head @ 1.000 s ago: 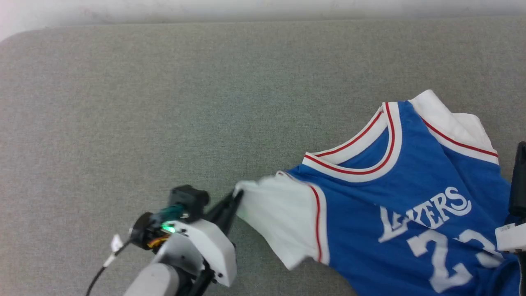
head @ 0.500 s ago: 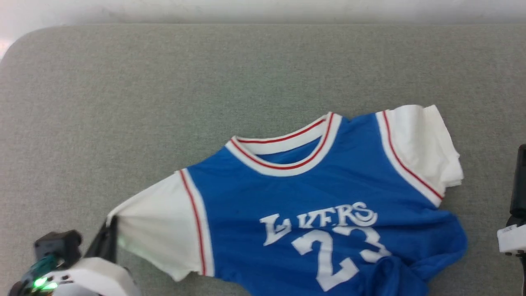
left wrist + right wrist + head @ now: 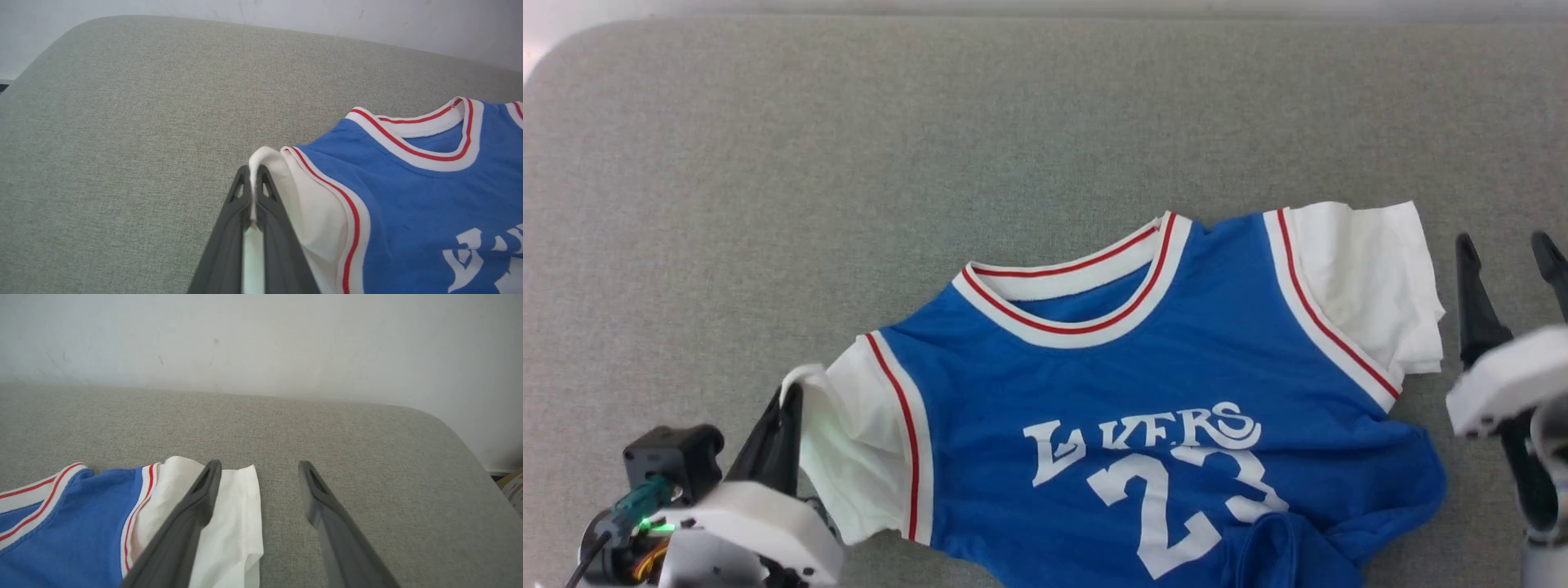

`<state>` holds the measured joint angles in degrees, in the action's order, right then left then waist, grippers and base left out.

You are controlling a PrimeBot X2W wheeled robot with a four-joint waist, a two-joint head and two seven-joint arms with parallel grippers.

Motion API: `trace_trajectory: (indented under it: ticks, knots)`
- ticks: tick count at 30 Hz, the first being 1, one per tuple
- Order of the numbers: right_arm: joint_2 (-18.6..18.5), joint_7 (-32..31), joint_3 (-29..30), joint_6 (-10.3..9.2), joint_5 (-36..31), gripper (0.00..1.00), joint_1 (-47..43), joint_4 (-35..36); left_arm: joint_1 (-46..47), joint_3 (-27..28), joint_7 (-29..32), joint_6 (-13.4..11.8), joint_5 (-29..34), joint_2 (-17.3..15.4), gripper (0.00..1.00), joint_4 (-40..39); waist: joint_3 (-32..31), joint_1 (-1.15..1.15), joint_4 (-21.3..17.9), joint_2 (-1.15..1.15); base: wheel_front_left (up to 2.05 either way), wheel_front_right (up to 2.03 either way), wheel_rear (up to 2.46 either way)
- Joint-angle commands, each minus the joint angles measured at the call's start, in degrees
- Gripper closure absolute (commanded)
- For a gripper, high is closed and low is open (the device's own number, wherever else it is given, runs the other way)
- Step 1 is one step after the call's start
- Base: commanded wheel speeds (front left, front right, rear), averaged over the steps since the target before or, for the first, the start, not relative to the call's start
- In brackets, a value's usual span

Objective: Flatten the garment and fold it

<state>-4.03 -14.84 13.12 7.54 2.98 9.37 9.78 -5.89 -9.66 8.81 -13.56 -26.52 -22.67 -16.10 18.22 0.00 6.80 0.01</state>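
Pinching the white edge of one sleeve (image 3: 849, 441), the left gripper (image 3: 789, 394) has its two dark fingers pressed tight together, with the cloth standing up in a small loop just past their tips. The garment (image 3: 1176, 367) lies front up on the grey cushion (image 3: 849, 163), spread out to the right of this gripper and reaching almost to the other one. Its collar points away from both, and the lettering and number face up.

A second ago the shirt sat skewed and well over to the right, its collar turned at an angle. Now it is squared up and nearer the middle, having been drawn across by the clamped sleeve. Half a second ago that sleeve was stretched long and taut. Now it is slack and bunched against the fingers, which have come in closer to the blue body.

The right gripper (image 3: 1503, 245) has risen further into the head view, fingers spread wide and holding nothing. The far sleeve (image 3: 1364, 278) lies rumpled just to its left, its cuff running under the left finger in the right wrist view. The hem (image 3: 1282, 547) below the number is still folded up on itself
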Motion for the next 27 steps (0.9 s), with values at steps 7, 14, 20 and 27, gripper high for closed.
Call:
trace_trajectory:
  ticks: [7,14,20,27]
  knots:
    - [-6.59,-12.31,-3.18,-0.05,1.40,0.00,9.47,-8.45,4.01,-2.48,0.04,1.06,1.38,0.96,1.00,-0.58,2.99,0.00,0.89,-0.01,0.00,0.00,0.00]
    - [-10.07,-16.69,-4.75,-0.05,2.97,0.00,14.64,-16.44,5.28,-4.23,0.16,1.53,1.67,1.61,1.00,0.11,4.78,0.00,2.66,-0.01,0.00,0.00,0.00]
    - [-10.30,-20.41,-7.59,-0.05,6.40,0.00,15.17,-20.85,5.74,-5.00,0.24,1.78,1.57,1.83,1.00,0.70,5.10,0.00,3.93,-0.01,0.00,0.00,0.00]
    - [-9.70,-26.30,-7.47,-0.05,9.57,1.00,14.89,-23.20,5.89,-4.98,0.36,1.96,0.94,1.70,1.00,1.03,4.15,0.00,3.61,-0.01,0.00,0.00,0.00]
